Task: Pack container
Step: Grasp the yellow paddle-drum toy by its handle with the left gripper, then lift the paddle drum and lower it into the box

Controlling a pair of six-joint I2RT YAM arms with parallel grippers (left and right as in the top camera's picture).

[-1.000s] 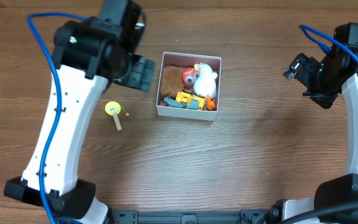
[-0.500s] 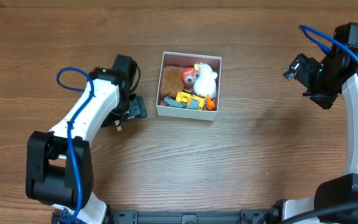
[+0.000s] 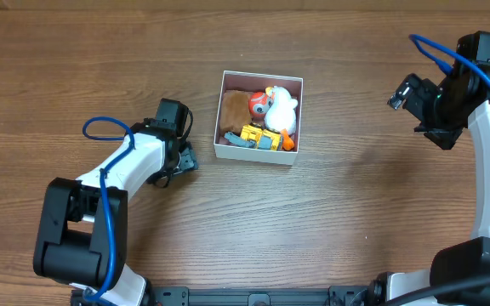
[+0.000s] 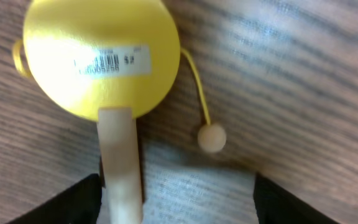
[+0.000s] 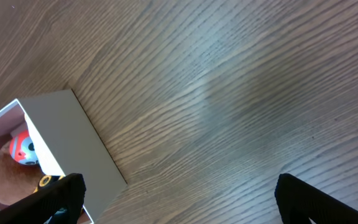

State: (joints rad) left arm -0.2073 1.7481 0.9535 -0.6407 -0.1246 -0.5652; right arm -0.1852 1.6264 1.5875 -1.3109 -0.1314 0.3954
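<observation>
The container (image 3: 253, 156), a white-walled square box, stands at table centre and holds a brown plush (image 3: 232, 106), a red-and-white ball toy (image 3: 260, 102), a white duck (image 3: 284, 109) and a yellow vehicle (image 3: 258, 136). My left gripper (image 3: 177, 158) is low at the table left of the box. In the left wrist view it is open (image 4: 178, 208) and straddles the pale wooden handle (image 4: 120, 162) of a yellow toy drum (image 4: 101, 59) with a bead on a string (image 4: 211, 138). In the overhead view the arm hides the drum. My right gripper (image 3: 407, 93) is open, empty and raised at the far right.
The right wrist view shows the container's white wall (image 5: 73, 143) at the lower left and bare wood between the open fingers (image 5: 185, 199). Blue cables loop off both arms. Bare wooden table surrounds the box.
My left arm has dropped from high above the table down onto the yellow drum, which it now covers in the overhead view. The right arm has not moved.
</observation>
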